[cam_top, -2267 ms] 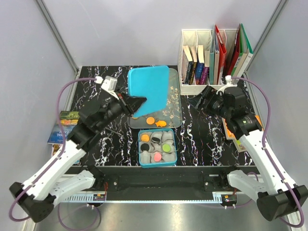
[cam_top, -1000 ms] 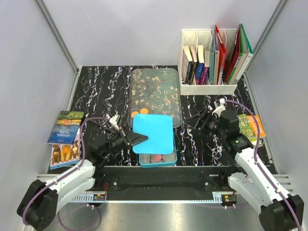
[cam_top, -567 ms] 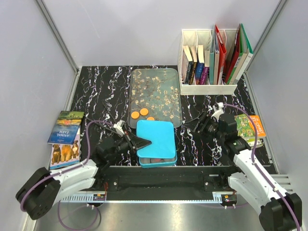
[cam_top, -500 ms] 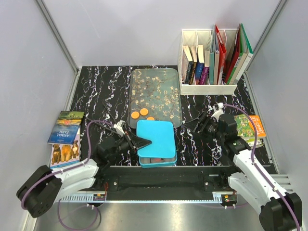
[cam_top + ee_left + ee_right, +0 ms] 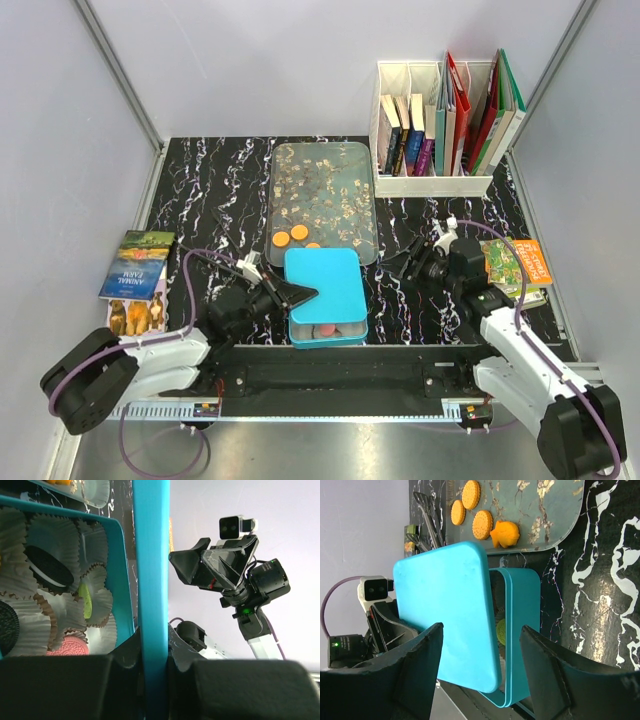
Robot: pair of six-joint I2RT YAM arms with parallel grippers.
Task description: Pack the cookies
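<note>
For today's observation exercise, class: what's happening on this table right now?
The left hand grips a turquoise lid by its edge, holding it partly over the box, not closed. Cookies sit in paper cups inside. Orange cookies lie on the tray. The right hand is open and empty.

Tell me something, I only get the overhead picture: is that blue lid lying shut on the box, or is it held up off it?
Observer: Held up. The right wrist view shows the lid raised off the box, not seated on its rim, with a green cookie showing in the gap.
Operator: What is holding it?
Observer: The left tool, shut on the lid's edge. Its own camera sees the lid edge-on between its fingers.
Operator: Are any cookies outside the box that I can't see?
Observer: Yes. Next to the three round orange cookies on the tray lies an orange fish-shaped one. From overhead, the lid hides it.
</note>
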